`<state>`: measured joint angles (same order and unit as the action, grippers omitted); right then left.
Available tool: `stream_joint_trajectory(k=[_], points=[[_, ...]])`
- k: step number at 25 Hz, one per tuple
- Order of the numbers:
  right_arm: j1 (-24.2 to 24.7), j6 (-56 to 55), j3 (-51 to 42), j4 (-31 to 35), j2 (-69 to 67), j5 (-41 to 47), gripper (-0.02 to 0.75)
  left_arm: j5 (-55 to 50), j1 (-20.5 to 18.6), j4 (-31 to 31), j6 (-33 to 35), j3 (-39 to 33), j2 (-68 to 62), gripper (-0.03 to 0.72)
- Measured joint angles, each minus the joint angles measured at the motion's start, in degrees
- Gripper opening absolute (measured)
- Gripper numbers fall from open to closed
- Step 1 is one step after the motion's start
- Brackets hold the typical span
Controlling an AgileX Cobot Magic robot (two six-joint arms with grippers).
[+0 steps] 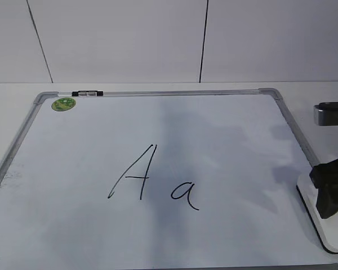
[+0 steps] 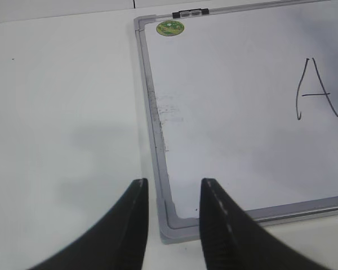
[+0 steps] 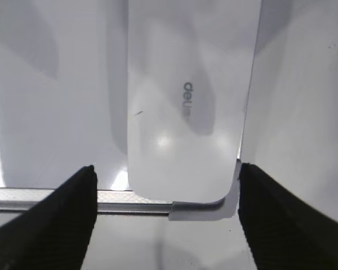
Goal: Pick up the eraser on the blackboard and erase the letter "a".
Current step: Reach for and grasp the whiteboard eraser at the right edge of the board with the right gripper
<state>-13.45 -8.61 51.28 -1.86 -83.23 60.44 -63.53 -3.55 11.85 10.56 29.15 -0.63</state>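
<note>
The blackboard (image 1: 242, 146) is a white board with a grey frame and a green sticker (image 1: 63, 104). A capital "A" (image 1: 134, 180) is written at its middle, and the small letter "a" (image 1: 185, 194) is just to its right. The white eraser (image 1: 327, 232) lies on the board's near right corner. My right gripper (image 1: 329, 205) hangs over it. In the right wrist view the gripper (image 3: 166, 169) is open wide, one finger on each side of the eraser (image 3: 188, 101), not touching it. My left gripper (image 2: 172, 188) is open and empty over the board's near left corner (image 2: 177, 225).
A small black-and-white marker (image 1: 87, 93) lies on the far frame rail near the sticker; it also shows in the left wrist view (image 2: 190, 12). White table lies left of the board (image 2: 62, 112). A white panelled wall stands behind. Faint smudges mark the board's left edge (image 2: 169, 107).
</note>
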Motion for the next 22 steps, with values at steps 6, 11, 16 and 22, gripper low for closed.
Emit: stream_joint_trajectory(k=[6, 11, 16, 22], points=[[-0.21, -3.76, 0.0, -1.85, -1.85, -2.2, 0.587, 0.0, 0.0, 0.0, 0.0, 0.0, 0.0, 0.235], [-0.21, -4.61, 0.0, -2.24, -4.55, -3.93, 0.587, 0.0, 0.0, 0.0, 0.0, 0.0, 0.0, 0.235], [-0.21, -4.74, 0.0, -2.13, -5.8, -4.08, 0.596, 0.0, 0.0, 0.0, 0.0, 0.0, 0.0, 0.235], [0.03, -5.67, 0.13, -1.78, -5.78, -4.17, 0.675, 0.0, 0.0, 0.0, 0.0, 0.0, 0.0, 0.235]])
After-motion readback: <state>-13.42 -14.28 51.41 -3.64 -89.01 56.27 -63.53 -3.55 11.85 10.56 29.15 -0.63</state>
